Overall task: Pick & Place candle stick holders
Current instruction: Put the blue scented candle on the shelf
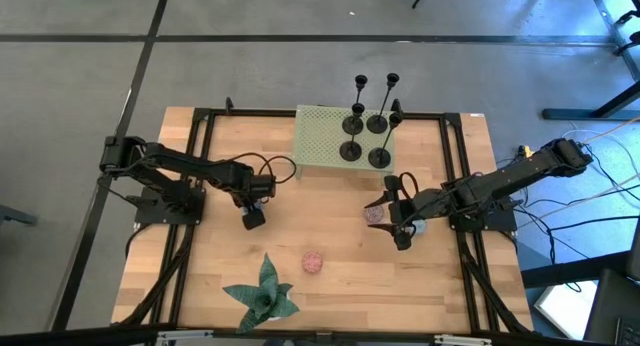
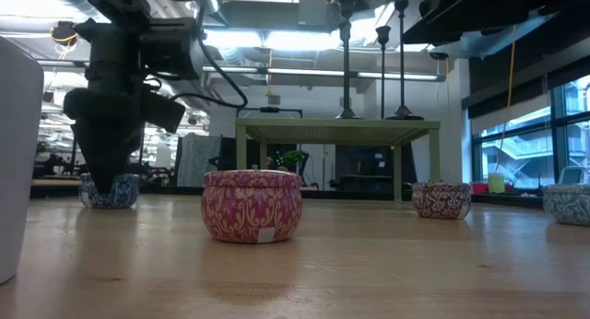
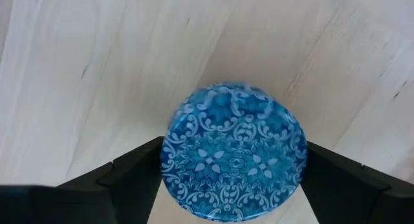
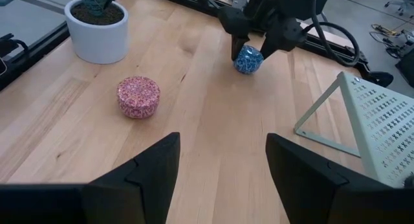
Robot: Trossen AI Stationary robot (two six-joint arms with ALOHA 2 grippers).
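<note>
Room: an open workshop floor of grey tiles, with a wooden tabletop in a black frame.
High view, holders: the candle stick holders stand together on a green perforated stand at the far middle edge of the tabletop.
High view, axis: each holder is upright, with its stem vertical, its disc base below and its cup on top.
High view, left hand: my left hand is low over the tabletop, left of centre and well apart from the stand.
High view, right hand: my right hand sits just below the stand's near right corner, beside a pink tin.
High view, nearer arm: I judge the right hand the nearer one. From it the holders lie away toward the far edge, a little to its left.
Low view: the holders' stems rise above the stand top in the background. A second pink tin sits in front, and the left hand hangs over a blue tin.
Left wrist view: the left fingers are apart on either side of the blue tin and close to its sides. I cannot tell whether they press on it.
Right wrist view: the right fingers are apart with nothing between them. A potted plant stands off to one side.
Writing: none I can read. The front pink tin has a small white label, which is too small to read.
</note>
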